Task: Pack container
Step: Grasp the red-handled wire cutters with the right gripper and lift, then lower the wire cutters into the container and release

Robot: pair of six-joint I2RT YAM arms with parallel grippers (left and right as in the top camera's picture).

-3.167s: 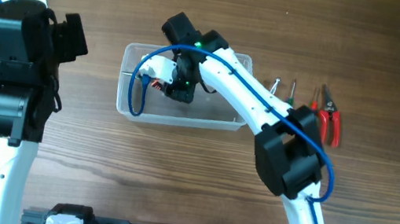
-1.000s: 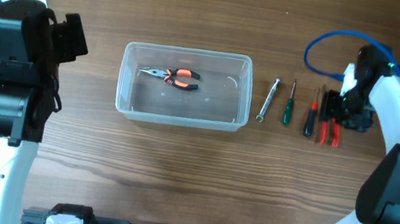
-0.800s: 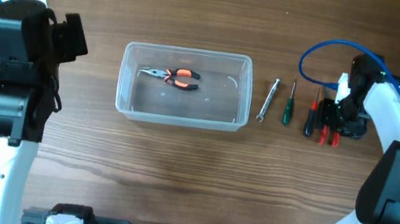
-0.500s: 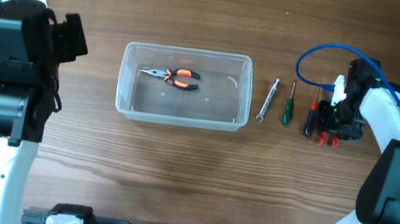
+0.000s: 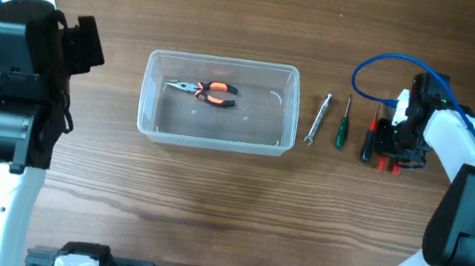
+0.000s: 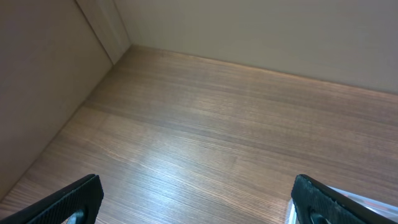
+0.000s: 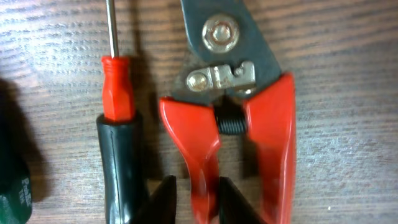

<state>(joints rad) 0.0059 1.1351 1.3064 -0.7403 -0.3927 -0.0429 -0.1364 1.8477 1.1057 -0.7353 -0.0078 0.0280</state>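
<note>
Right end effector (image 7: 198,202) lowered onto red cutters (image 7: 273,143), spread astride one handle; container (image 5: 214,141) well left.

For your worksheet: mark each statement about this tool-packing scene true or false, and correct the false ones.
1. The orange-handled pliers lie inside the container. True.
2. The green screwdriver is already packed in the container. False: it lies on the table, to the right of the container.
3. The right end effector has its fingers on either side of one handle of the red-handled cutters. True.
4. The left end effector is over the container, with its fingers closed together. False: it is off to the left of the container, and its fingers are spread wide over bare table.
</note>
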